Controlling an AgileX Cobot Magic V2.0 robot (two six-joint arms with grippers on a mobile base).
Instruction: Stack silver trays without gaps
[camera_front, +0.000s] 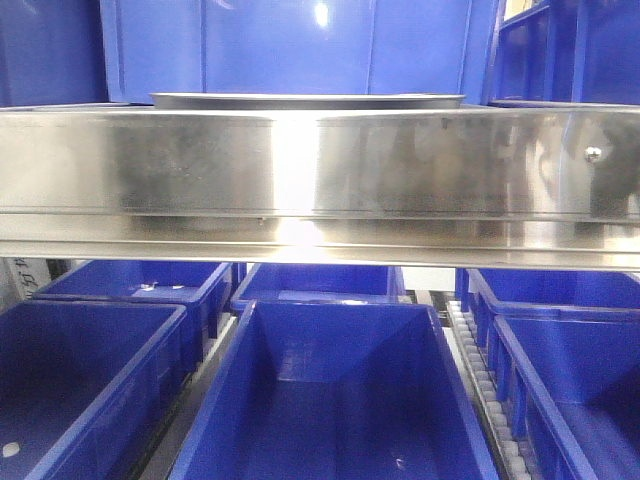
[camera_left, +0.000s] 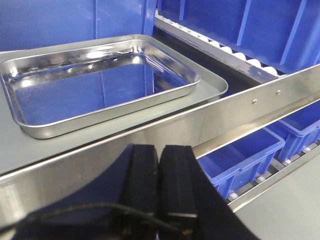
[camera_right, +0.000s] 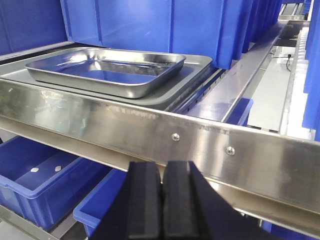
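Silver trays on the upper shelf, both claws withdrawn below the shelf rail.

Front view: only a thin tray edge showed above the shelf rail, blue bins beneath. Left wrist view: the smaller silver tray sat inside a larger flat tray, skewed; the left claw was pressed together, empty. Right wrist view: the right claw was likewise together, empty. Nesting appeared done; squaring possibly remained.
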